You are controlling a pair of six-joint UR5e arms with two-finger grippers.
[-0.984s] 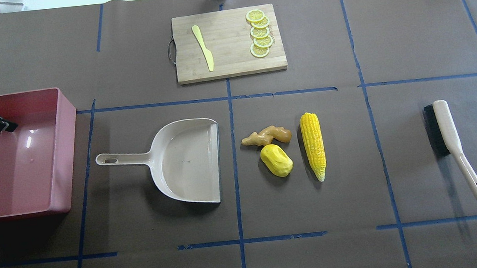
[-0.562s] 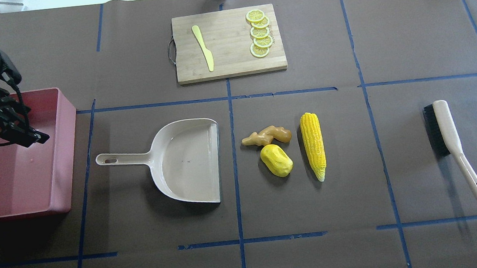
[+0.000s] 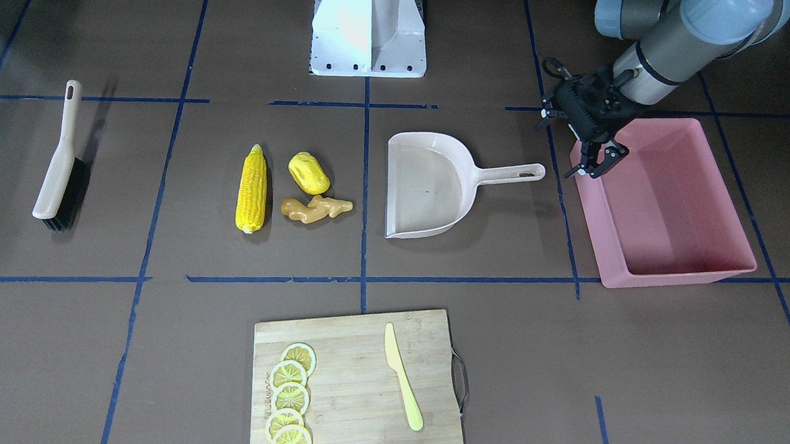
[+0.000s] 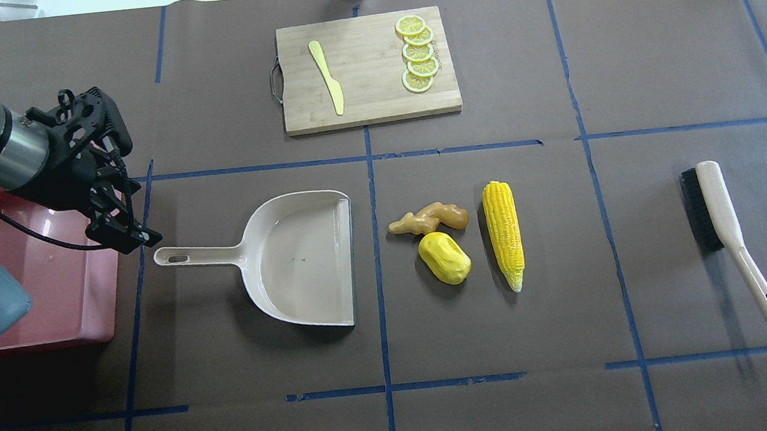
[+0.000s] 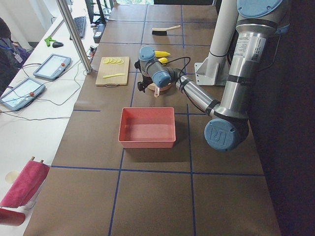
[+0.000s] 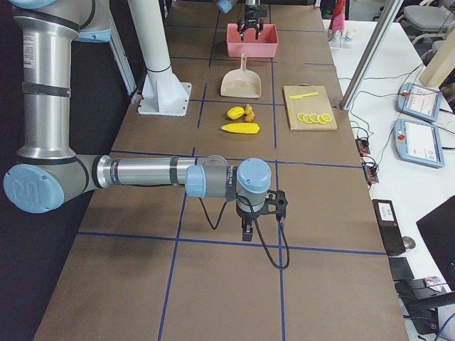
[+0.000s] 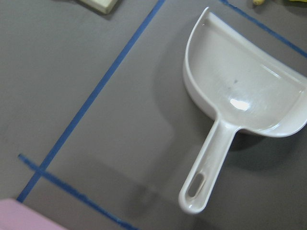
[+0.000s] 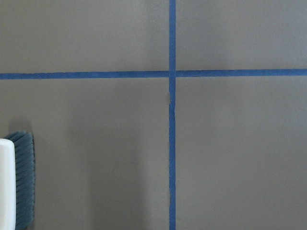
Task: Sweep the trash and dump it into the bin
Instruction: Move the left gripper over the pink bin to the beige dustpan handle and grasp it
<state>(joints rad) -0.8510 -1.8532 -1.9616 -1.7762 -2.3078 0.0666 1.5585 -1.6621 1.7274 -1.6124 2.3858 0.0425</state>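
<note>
You had a beige dustpan (image 4: 296, 259) lying flat on the brown-papered table (image 4: 507, 330), with a black-bristled hand brush (image 4: 722, 225) well apart from it. Your wooden cutting board (image 4: 372, 97) carried five overlapping lemon slices (image 4: 418, 52) and a pale yellow plastic knife (image 4: 328, 76).

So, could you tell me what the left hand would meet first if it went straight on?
The left hand points down toward the near end of the dustpan handle. It would likely meet that first, or the table just short of it, since depth is unclear.
</note>
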